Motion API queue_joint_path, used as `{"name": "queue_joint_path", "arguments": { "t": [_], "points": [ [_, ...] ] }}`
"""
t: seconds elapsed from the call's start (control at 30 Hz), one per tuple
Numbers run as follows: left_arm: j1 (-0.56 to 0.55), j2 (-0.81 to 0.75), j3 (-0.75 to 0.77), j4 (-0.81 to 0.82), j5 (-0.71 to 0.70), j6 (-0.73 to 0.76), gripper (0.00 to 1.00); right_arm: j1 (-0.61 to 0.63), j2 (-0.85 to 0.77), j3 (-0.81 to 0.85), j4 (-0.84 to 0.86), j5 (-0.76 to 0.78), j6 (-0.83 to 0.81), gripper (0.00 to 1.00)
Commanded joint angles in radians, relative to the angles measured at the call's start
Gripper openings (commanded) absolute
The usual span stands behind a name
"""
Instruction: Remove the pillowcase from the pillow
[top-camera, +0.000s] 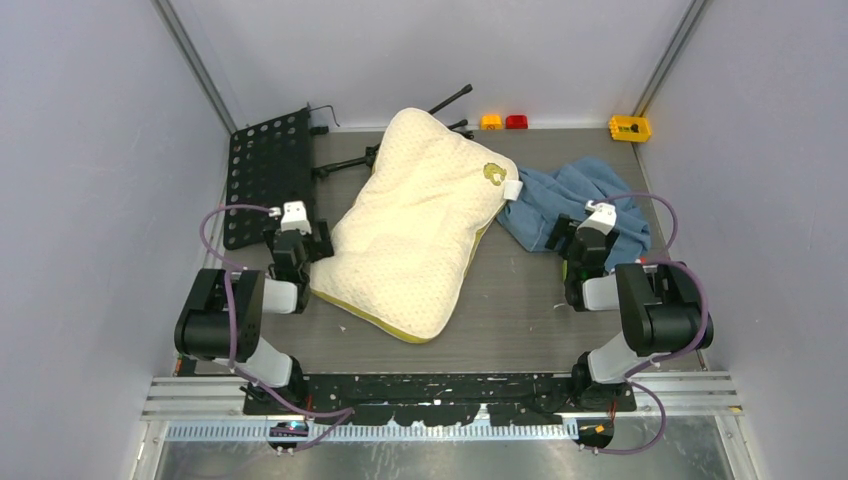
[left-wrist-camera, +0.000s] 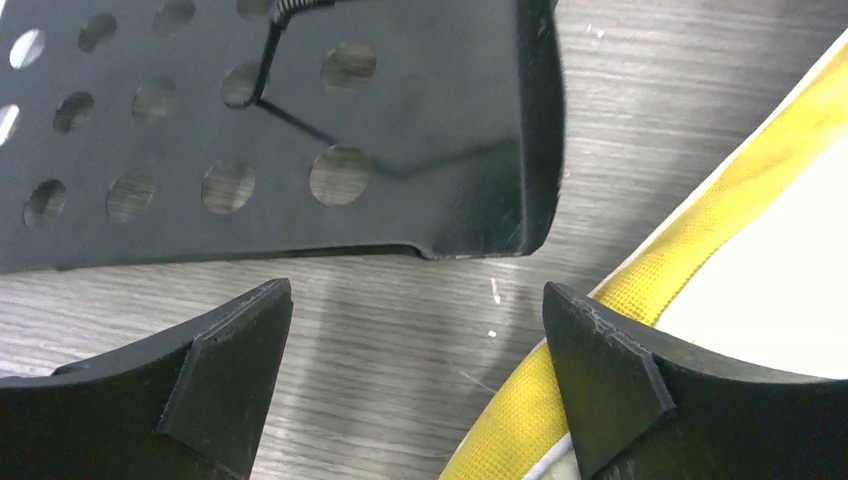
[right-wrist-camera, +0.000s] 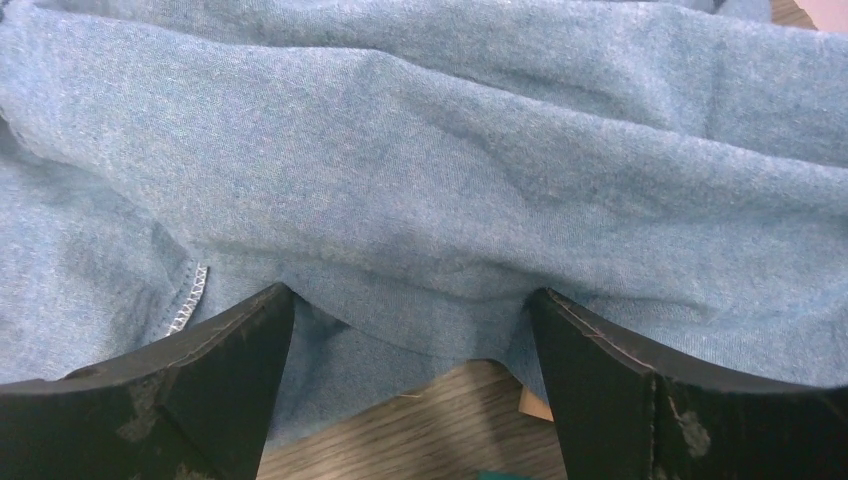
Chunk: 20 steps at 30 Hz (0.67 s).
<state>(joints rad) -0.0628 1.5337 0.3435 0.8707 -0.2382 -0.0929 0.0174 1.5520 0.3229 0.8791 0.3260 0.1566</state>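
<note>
- Across the middle of the table (top-camera: 520, 300) lies the pillow (top-camera: 415, 225), bare and cream, set on a diagonal from near-left to far-right.
- The top view shows its olive mark (top-camera: 493, 173) and white tag (top-camera: 513, 190) at the far-right corner. Neither wrist camera sees these.
- The pillowcase (top-camera: 575, 205) is off the pillow. It lies as a rumpled blue heap at the far right, its left edge right up against the tagged corner.
- Left gripper (top-camera: 297, 232) sits by the pillow's left edge, between it and the perforated black plate (top-camera: 265, 175).
- Left wrist view gives the detail: jaws spread wide around bare wood, left gripper (left-wrist-camera: 415, 295) holding nothing. The plate (left-wrist-camera: 300, 130) lies ahead. The pillow (left-wrist-camera: 780, 260) and its yellow piping (left-wrist-camera: 690, 240) run along the right, with the right finger (left-wrist-camera: 610, 380) just over that edge (touching or not, I cannot tell).
- Right gripper (top-camera: 583, 232) is over the near part of the blue heap.
- Right wrist view is filled with the pillowcase (right-wrist-camera: 450, 170), folds and all, plus a stitched hem (right-wrist-camera: 190, 300) that is too small to make out from above. The right gripper (right-wrist-camera: 410, 295) has its jaws spread, and the cloth stretches across the gap ahead of them, not pinched. A patch of table (right-wrist-camera: 430, 420) shows beneath.
- Only the top view shows the far edge: a small orange block (top-camera: 491, 121), a red block (top-camera: 516, 121), a yellow block (top-camera: 630, 128) and a black stand (top-camera: 450, 100) behind the pillow.
</note>
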Motion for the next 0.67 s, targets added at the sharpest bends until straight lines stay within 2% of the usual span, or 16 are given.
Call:
{"name": "queue_joint_path", "arguments": {
  "t": [0.0,0.07,0.13,0.63],
  "points": [
    [0.002,-0.001,0.021,0.052,0.053,0.049,0.99,-0.005,-0.009,0.027,0.064,-0.042,-0.02,0.93],
    [0.001,0.022,-0.013,0.148,0.0,0.038,1.0,-0.004,0.006,0.022,0.098,-0.043,-0.023,0.93],
    [0.0,0.003,-0.006,0.098,-0.013,0.022,1.0,-0.004,-0.002,0.028,0.076,-0.046,-0.021,0.93],
    [-0.001,0.012,-0.002,0.109,-0.007,0.025,1.0,-0.004,0.002,0.023,0.093,-0.047,-0.022,0.93]
  ]
}}
